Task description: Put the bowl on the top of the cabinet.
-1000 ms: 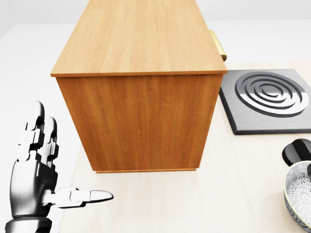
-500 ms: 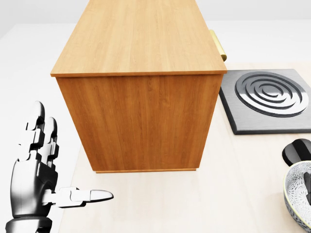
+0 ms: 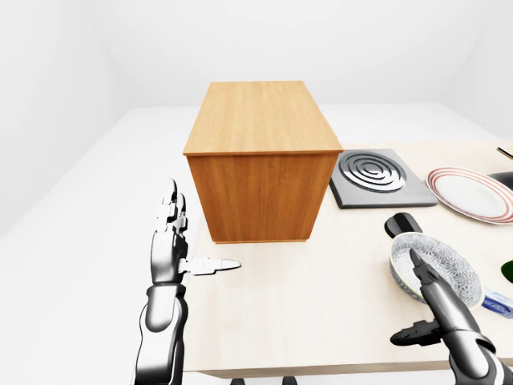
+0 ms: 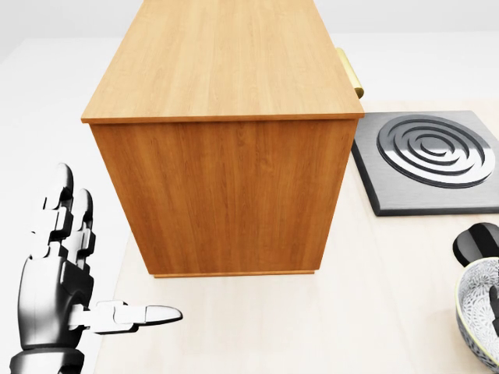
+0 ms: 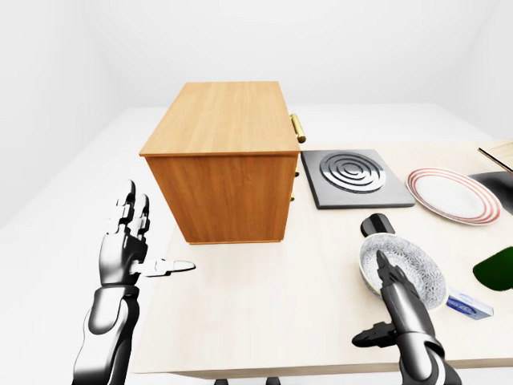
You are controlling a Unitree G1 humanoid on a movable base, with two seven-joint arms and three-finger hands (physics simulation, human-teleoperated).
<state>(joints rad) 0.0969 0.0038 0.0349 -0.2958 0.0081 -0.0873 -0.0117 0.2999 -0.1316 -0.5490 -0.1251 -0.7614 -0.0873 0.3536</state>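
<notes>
The bowl (image 3: 446, 258) is grey-white and patterned. It stands on the light table at the lower right of the left-eye view, and its rim shows at the head view's right edge (image 4: 474, 308). The wooden cabinet (image 3: 260, 156) stands upright at the centre, its flat top bare. My right hand (image 3: 413, 303) is open. Its fingers (image 3: 429, 281) reach over the bowl's lower rim, and the thumb stands apart below it. My left hand (image 3: 202, 228) is open and empty, held up to the lower left of the cabinet.
A grey burner plate (image 3: 377, 176) lies right of the cabinet, and a red-rimmed plate (image 3: 473, 194) lies further right. A black object (image 3: 401, 224) sits just above the bowl. A brass handle (image 5: 298, 128) sticks out of the cabinet's right side. A small blue-white box (image 5: 469, 305) lies right of the bowl.
In the head view my right finger over the bowl has slid a little toward the bottom edge. The left hand, bowl and cabinet have not moved.
</notes>
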